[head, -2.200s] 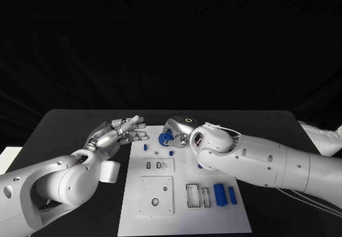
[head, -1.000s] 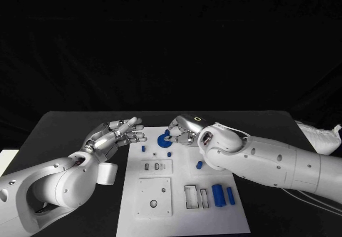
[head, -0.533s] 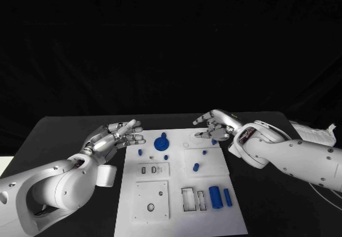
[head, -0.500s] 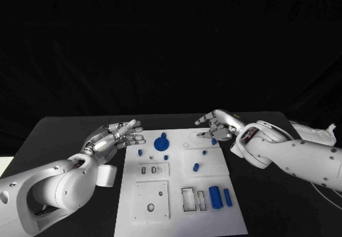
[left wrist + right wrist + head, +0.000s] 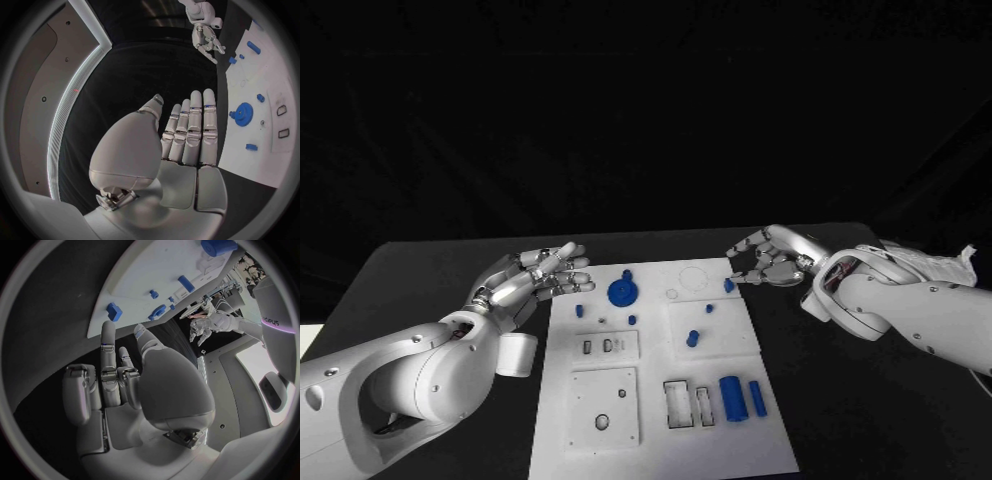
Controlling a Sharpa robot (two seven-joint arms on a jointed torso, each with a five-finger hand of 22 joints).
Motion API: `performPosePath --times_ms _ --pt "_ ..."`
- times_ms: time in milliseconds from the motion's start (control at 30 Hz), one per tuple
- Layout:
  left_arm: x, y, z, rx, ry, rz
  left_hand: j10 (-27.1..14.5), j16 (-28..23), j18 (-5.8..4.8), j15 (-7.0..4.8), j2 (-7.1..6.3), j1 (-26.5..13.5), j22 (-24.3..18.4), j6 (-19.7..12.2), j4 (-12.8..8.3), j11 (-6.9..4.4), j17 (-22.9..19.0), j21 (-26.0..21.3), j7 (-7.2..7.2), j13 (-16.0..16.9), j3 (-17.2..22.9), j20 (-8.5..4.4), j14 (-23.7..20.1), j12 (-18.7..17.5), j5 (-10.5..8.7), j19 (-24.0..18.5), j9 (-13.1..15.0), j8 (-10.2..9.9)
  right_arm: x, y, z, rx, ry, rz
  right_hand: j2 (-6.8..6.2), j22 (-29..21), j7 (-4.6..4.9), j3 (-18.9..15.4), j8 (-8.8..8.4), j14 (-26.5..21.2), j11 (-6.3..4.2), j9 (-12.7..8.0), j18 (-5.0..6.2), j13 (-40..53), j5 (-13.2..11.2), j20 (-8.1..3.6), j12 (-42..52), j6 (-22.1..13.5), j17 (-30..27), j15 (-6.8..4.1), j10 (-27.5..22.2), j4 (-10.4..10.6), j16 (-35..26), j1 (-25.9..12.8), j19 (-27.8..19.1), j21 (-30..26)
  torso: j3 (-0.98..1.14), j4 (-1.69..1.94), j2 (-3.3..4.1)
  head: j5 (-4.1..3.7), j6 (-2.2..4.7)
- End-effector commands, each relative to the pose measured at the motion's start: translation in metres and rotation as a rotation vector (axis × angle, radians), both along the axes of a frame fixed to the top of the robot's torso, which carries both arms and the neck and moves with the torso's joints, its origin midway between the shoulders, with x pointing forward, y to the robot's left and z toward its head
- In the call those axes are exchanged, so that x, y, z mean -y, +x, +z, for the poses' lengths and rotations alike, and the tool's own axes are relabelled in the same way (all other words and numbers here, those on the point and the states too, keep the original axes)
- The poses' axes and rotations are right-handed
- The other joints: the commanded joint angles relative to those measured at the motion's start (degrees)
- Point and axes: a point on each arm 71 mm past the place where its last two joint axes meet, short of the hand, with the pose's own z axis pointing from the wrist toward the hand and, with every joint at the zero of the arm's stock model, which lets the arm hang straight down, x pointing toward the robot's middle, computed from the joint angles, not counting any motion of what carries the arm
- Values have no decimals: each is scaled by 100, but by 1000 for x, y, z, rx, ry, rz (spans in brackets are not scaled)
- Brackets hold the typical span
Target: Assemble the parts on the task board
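- Fingers of the right hand (image 5: 772,262) are seen half curled with gaps between them, and nothing is held in them; the hand hovers over the tabletop (image 5: 430,280), just beside the far right corner of the task board (image 5: 661,440).
- Fingers of the left hand (image 5: 531,278) are stretched out and apart, holding nothing, beside the far left edge of the board.
- On the board, a round blue gear (image 5: 623,292) sits on the far part, with some small blue pieces (image 5: 691,339) near it (whether they are seated or loose cannot be told).
- Two blue cylinders (image 5: 733,397) are lying on the near part, next to the rectangular slots (image 5: 678,404), which appear unfilled.
- It is judged that the task is between two steps: no part is being carried now.
- For the next move, a loose part must be chosen, most likely the small blue part (image 5: 728,285) near the right hand, and it must be pinched carefully, because the piece is little and the fingers are broad.
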Motion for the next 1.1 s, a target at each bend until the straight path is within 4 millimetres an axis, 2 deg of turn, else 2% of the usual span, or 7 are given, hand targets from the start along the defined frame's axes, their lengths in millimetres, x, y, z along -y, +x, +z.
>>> performPosePath --times_ms 33,400,633,867,933,967,1100 --pt "2 0 1 5 -14 -20 -16 -26 54 -15 16 53 -4 7 -33 26 7 30 25 -6 8 19 -42 -28 -26 -20 -6 -40 1 -1 -9 -55 -16 25 -7 265 -4 -37 -26 94 20 -7 -99 1435 -26 20 5 -48 -5 12 527 7 -28 -65 115 23 -3 11 -1 -20 -23" --pt "2 1 0 5 -13 -18 -16 -26 54 -15 16 53 -4 7 -33 26 7 30 25 -6 8 19 -42 -28 -26 -20 -6 -40 3 3 -30 -106 -36 3 32 282 -9 -36 -14 96 16 -1 -102 1448 -17 21 24 -27 -6 10 539 7 -28 -71 121 31 -17 13 -4 -11 -52" --pt "2 1 0 5 -13 -18 -16 -26 54 -15 16 53 -4 7 -33 26 7 30 25 -6 8 19 -42 -28 -26 -20 -6 -40 2 7 -35 -123 -60 -8 75 306 -14 -21 -5 94 10 5 -106 1469 4 17 56 -1 -8 4 558 -28 -30 -38 132 42 -13 6 -1 4 -65" --pt "2 0 0 4 -13 -17 -16 -26 54 -15 16 53 -4 7 -33 26 7 30 25 -6 8 19 -42 -28 -26 -20 -6 -40 -1 8 -36 -125 -65 -14 185 297 -26 27 24 92 0 23 -104 1476 -12 8 65 88 -13 -5 564 -61 -32 -20 135 42 -16 4 -7 -5 -66" --pt "2 0 0 4 -13 -17 -16 -26 54 -15 16 53 -4 7 -33 26 7 30 25 -6 8 19 -42 -28 -26 -20 -6 -40 -1 9 -37 -126 -67 -16 232 1261 -41 52 46 87 -12 37 -300 1487 -42 4 81 168 -16 -12 574 -77 -33 -24 499 428 -16 4 -5 -7 -71" --pt "2 0 0 4 -13 -17 -16 -26 54 -15 16 53 -4 7 -33 26 7 30 25 -6 8 19 -42 -28 -26 -20 -6 -40 -2 9 -37 -127 -68 -16 261 1412 -49 71 55 85 -19 44 -331 1498 -72 1 98 210 -17 -16 584 -86 -34 -24 556 488 -17 3 -5 -8 -73" --pt "3 0 0 4 -13 -18 -16 -26 54 -15 16 53 -4 7 -33 26 7 30 25 -6 8 19 -42 -28 -26 -20 -6 -40 -3 10 -38 -130 -77 -19 335 1433 -78 136 77 82 -43 60 -335 1510 -162 -12 116 332 -21 -31 595 -119 -33 -21 564 497 -17 6 -8 -16 -78"
